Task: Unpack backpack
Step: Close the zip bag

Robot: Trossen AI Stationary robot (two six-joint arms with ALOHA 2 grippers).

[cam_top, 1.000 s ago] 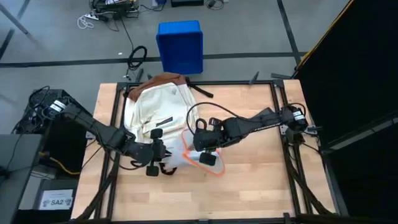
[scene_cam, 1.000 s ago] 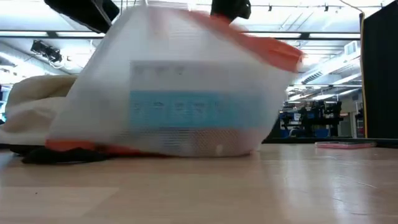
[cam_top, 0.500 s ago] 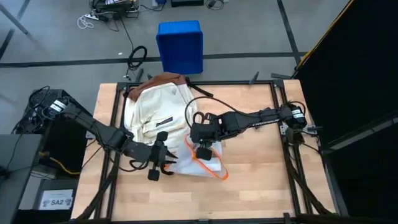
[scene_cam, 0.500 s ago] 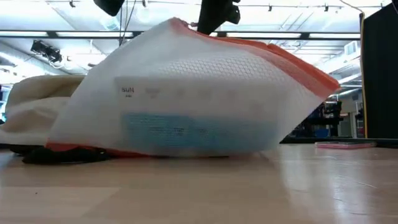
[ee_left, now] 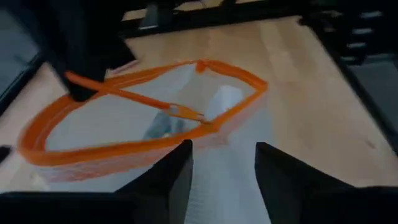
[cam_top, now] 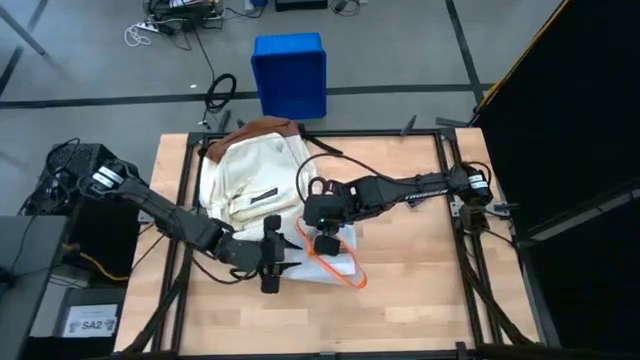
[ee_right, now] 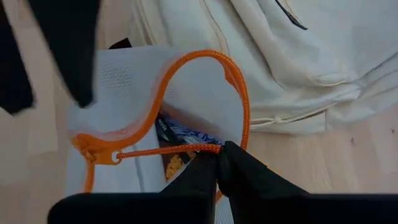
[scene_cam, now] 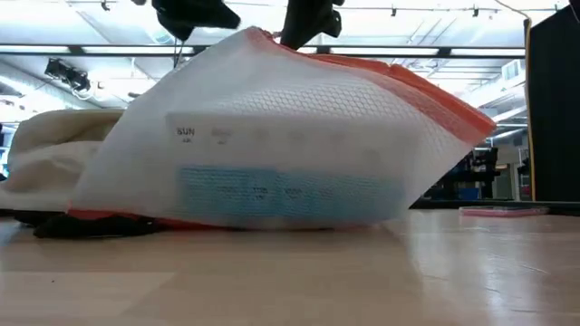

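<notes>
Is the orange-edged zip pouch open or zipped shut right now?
Open. The pouch's orange rim gapes in a wide loop in both wrist views, contents visible inside; the right gripper pinches the orange cord on the zip pull.

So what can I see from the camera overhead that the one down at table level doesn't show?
Only the overhead view shows the cream backpack laid out whole, the blue bin on the floor, and both arms reaching in: the left end effector and the right end effector at the orange-edged pouch. Only the low view shows the pouch's blue printed panel and the ceiling lights behind. Both share the pouch, open-mouthed on the wooden table, beside the backpack.
</notes>
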